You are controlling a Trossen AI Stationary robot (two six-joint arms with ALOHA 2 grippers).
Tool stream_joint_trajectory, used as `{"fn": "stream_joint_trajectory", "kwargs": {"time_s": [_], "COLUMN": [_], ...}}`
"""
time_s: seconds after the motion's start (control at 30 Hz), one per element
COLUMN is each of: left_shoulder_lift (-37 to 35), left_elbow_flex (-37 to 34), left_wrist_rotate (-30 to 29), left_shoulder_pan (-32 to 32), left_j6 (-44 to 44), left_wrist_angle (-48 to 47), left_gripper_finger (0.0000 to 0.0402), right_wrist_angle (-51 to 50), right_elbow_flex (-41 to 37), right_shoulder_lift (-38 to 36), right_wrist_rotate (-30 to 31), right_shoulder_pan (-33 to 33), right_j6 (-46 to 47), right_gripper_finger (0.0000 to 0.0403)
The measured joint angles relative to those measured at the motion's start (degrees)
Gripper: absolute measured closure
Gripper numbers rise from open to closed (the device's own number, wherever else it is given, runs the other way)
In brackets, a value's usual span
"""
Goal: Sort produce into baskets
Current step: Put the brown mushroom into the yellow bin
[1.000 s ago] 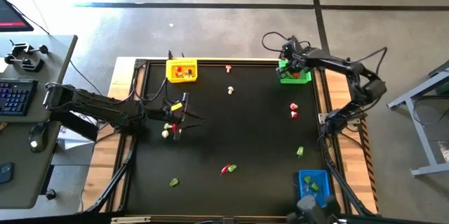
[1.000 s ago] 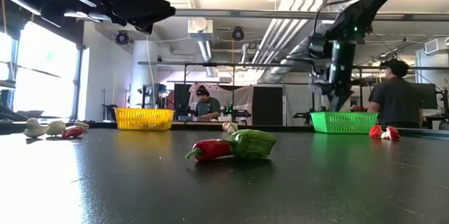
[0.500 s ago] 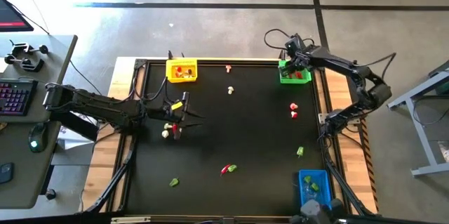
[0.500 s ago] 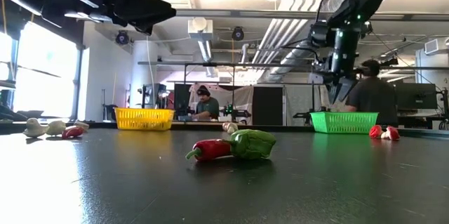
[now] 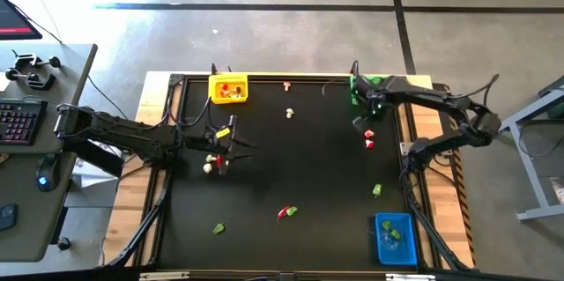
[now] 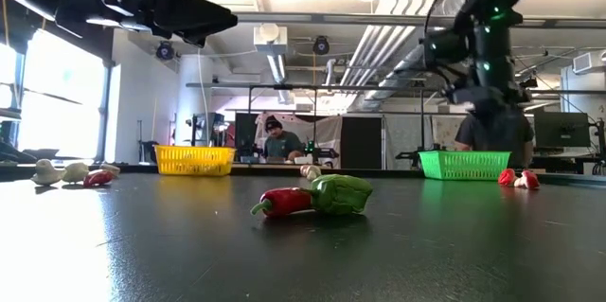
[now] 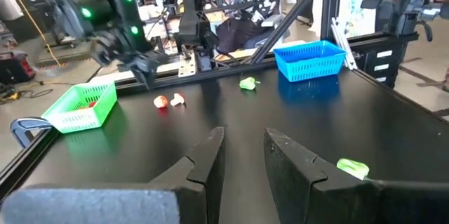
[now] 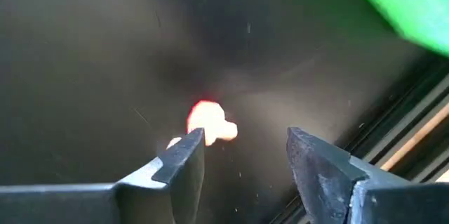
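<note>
My right gripper (image 8: 245, 147) hangs open, pointing down, above the table's right side (image 5: 363, 119), just near of the green basket (image 5: 361, 85). A red and cream piece of produce (image 8: 209, 121) lies below it on the table, beside one finger and untouched. My left gripper (image 7: 243, 155) is held level at the table's left (image 5: 227, 144), open with nothing between its fingers. Cream and red pieces (image 5: 211, 163) lie beside it. The yellow basket (image 5: 227, 88) stands at the far edge and the blue basket (image 5: 394, 235) at the near right corner.
A red pepper and a green chunk (image 6: 317, 196) lie together near the table's middle front. Single green pieces (image 5: 218, 227) (image 5: 376, 190) and a cream bulb (image 5: 289, 114) are scattered around. People (image 6: 276, 141) are in the room behind the table. A desk with a keyboard (image 5: 19, 118) stands to the left.
My right gripper has left its place over the green basket and moved toward the table's near edge, coming down over the red pieces on the right side. The produce on the table has stayed where it was.
</note>
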Motion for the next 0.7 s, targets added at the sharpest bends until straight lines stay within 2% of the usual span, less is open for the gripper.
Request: {"fn": "stream_joint_trajectory", "kwargs": {"time_s": [0.2, 0.47, 0.7], "left_shoulder_lift": [0.0, 0.0, -0.01], "left_elbow_flex": [0.0, 0.0, 0.0], "left_wrist_rotate": [-0.01, -0.01, -0.03], "left_shoulder_pan": [0.01, 0.01, 0.01], "left_j6": [-0.44, -1.02, -1.55], "left_wrist_angle": [0.02, 0.11, 0.24], "left_gripper_finger": [0.0317, 0.0317, 0.0317], "right_wrist_angle": [5.95, 13.23, 17.06], "right_elbow_flex": [-7.3, -10.98, -11.37], "right_shoulder_lift": [0.02, 0.04, 0.04], "right_wrist_rotate": [-2.76, -6.29, -5.56], "right_shoulder_pan": [0.25, 0.25, 0.25], "right_j6": [0.13, 0.42, -0.07], "right_gripper_finger": [0.0211, 0.0214, 0.0278]}}
